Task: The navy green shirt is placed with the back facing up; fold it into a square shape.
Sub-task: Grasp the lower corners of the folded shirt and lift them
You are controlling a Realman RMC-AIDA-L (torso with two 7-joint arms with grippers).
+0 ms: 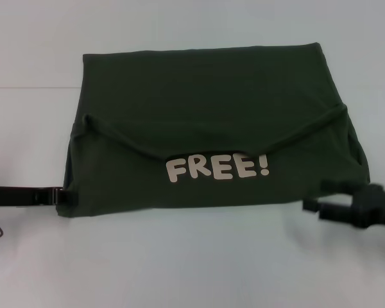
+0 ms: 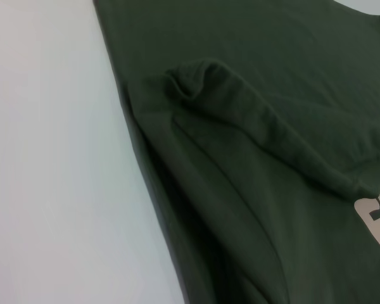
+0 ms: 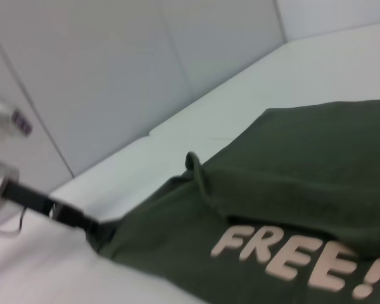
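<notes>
Lay mid-frame on the white table [image 1: 192,269] as soft, limp, dark olive-green cotton shirt [image 1: 212,96] (white "FREE!" lettering [image 1: 217,168] showing), left gripper [image 1: 63,196] and right gripper [image 1: 321,206] at its lower corners, left fingers closed, right fingers open, likely best pinched at hem corners.

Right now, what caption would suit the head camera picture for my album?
Both grippers, left gripper and right gripper, at the near corners of a folded navy green shirt showing "FREE!".
</notes>
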